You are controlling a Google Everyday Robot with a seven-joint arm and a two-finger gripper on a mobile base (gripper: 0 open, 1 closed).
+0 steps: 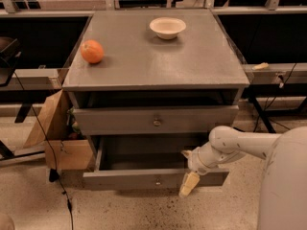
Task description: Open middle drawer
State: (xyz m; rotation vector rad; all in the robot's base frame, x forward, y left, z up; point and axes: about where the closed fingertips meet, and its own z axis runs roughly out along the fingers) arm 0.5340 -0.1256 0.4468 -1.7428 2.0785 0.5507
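The middle drawer [115,120], with its small round knob [157,122], sits just under the cabinet top [158,61], where an orange [92,51] and a bowl [167,27] rest. The bottom drawer [120,179] below it stands pulled out. The gripper [187,170] is at that lower drawer's front, right of centre, with its fingers [189,184] spread wide, one above the rim and one outside the front.

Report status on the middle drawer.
Gripper at front edge of middle drawer, right of knob. Drawer pulled well out. Nothing seen blocking it.
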